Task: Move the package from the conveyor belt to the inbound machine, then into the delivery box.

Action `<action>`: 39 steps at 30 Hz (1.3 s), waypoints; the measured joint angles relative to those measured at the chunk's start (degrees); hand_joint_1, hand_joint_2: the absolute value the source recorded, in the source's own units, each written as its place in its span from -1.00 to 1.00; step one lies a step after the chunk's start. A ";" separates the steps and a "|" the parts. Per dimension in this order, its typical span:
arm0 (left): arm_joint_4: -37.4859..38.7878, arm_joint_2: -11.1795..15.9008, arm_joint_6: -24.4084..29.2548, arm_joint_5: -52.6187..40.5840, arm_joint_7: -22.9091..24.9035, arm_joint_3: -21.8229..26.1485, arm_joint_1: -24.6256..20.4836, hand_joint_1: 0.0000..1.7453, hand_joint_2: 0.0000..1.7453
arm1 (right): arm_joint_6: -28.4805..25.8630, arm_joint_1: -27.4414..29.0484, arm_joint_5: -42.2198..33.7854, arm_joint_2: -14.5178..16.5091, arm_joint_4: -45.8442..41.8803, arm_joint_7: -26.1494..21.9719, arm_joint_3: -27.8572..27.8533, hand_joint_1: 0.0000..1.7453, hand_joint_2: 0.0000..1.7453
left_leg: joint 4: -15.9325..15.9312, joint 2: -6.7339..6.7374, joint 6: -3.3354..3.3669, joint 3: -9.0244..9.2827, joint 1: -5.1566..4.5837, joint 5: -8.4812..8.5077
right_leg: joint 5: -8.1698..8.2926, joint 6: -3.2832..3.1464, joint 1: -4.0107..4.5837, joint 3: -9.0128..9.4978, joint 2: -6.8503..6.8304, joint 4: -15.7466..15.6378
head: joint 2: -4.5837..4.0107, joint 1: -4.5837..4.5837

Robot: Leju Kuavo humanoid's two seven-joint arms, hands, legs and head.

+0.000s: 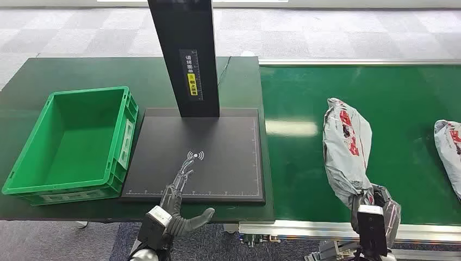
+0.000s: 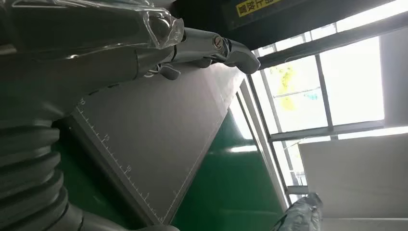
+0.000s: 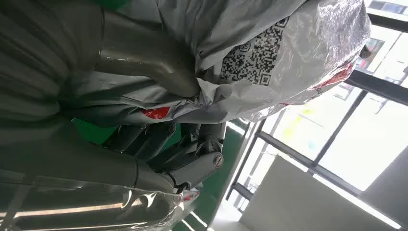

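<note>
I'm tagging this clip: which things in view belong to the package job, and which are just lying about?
Job: grey package gripped by right hand; conveyor belt; inbound machine; green delivery box.
Lying about: second package; idle left hand.

A crate sits at frame left, the scanner platform at centre, two packages on the belt at right.
</note>
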 joint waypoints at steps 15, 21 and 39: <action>7.63 -0.83 -2.88 2.71 -5.59 -0.90 -8.37 -1.00 1.00 | 10.51 -24.42 29.23 -2.41 14.06 0.75 24.70 1.00 1.00 | 0.03 0.05 0.05 0.03 0.00 0.30 | 0.23 0.04 0.00 0.02 0.01 0.02 | 0.00 -0.01; 10.37 -1.26 -3.49 3.06 -6.06 -1.49 -10.53 -1.00 1.00 | 16.62 -33.75 33.90 -2.69 23.44 -0.36 36.81 1.00 1.00 | 0.02 0.04 0.04 -0.06 0.00 0.30 | 0.23 0.04 0.00 -0.04 0.01 0.03 | 0.00 -0.01; 12.08 -1.26 -3.56 3.30 -6.12 -1.66 -11.07 -1.00 1.00 | 19.53 -40.71 33.69 -0.34 34.53 -2.30 49.64 1.00 1.00 | 0.02 -0.01 0.04 -0.09 0.00 0.29 | 0.22 0.04 0.00 -0.09 0.00 0.03 | 0.00 0.00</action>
